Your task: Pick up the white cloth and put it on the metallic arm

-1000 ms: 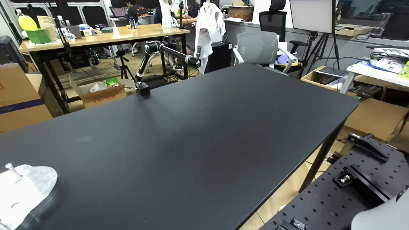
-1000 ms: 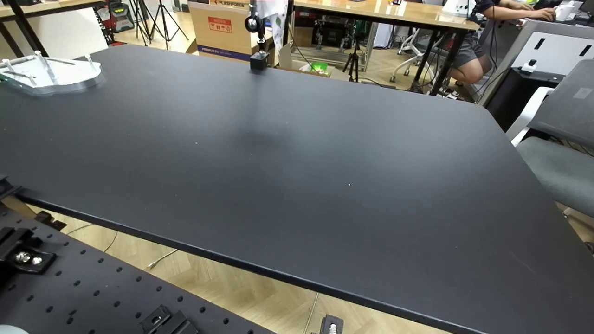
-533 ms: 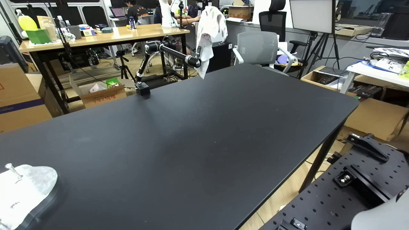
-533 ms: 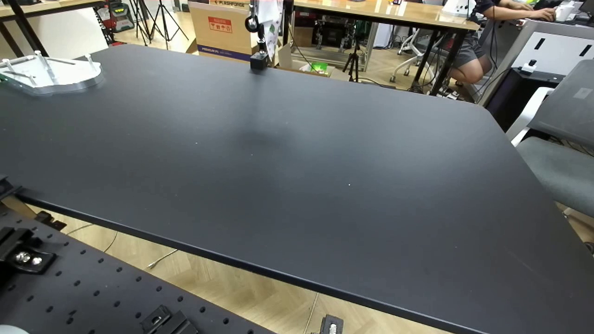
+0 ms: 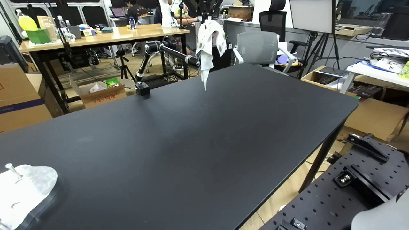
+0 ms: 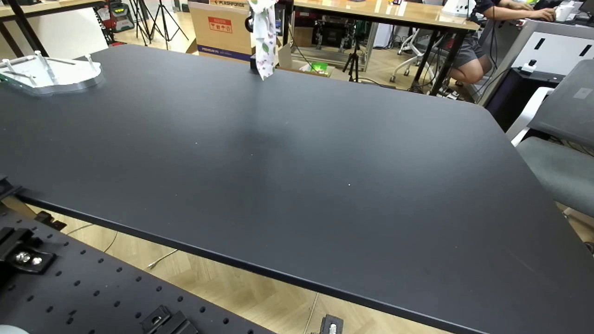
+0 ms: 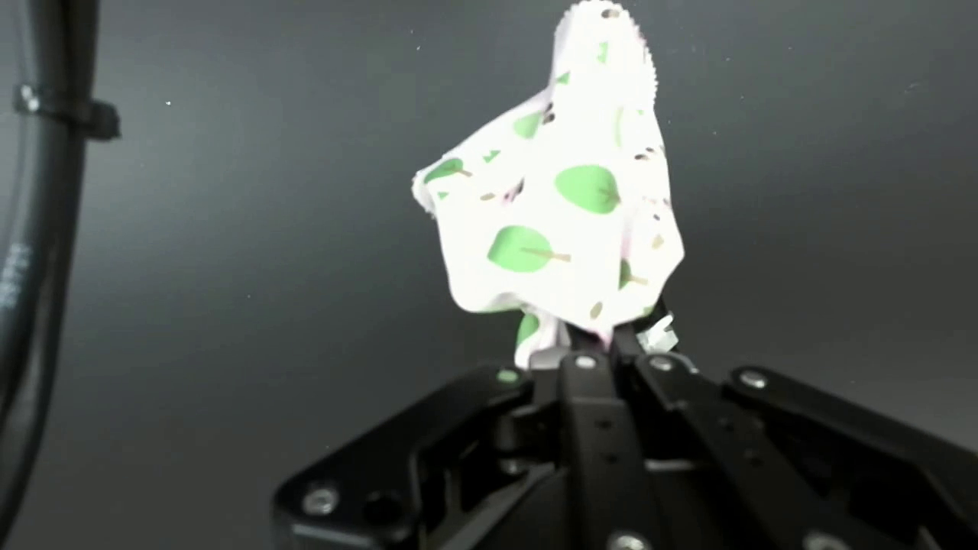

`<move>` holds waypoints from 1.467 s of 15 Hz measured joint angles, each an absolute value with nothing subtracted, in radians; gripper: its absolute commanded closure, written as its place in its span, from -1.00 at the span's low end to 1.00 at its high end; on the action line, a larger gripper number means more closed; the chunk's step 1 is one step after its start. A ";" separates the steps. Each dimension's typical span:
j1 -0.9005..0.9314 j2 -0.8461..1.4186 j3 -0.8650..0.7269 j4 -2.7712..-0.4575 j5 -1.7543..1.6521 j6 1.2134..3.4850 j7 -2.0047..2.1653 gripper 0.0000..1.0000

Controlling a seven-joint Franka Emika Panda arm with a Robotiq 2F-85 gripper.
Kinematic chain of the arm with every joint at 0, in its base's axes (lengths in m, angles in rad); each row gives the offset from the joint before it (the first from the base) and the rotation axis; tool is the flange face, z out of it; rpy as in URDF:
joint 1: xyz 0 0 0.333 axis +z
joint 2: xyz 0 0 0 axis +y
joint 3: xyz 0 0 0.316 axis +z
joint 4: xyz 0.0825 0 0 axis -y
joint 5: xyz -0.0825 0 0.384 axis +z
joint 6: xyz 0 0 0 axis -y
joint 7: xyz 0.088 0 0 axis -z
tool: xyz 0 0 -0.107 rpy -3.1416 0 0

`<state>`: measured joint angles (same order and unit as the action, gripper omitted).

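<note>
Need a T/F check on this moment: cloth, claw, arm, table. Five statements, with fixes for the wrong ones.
1. The white cloth carries green leaf-like prints. True.
2. The black jointed arm with silver joints stands at an edge of the black table. True.
3. The cloth lies spread flat on the table. False: it hangs, bunched, from the black robot claw.
4. A white curved-edge plate with pale pegs sits on the table. True.
5. The claw is open, and the cloth rests on the arm alone. False: the claw is shut on the cloth; whether the cloth touches the arm, I can't tell.
</note>
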<state>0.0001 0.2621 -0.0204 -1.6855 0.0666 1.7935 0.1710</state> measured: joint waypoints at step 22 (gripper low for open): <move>0.023 0.397 0.005 -1.578 0.076 1.793 0.097 -0.12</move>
<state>0.0234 0.3967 0.0050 -1.5776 0.0761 1.7933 0.0973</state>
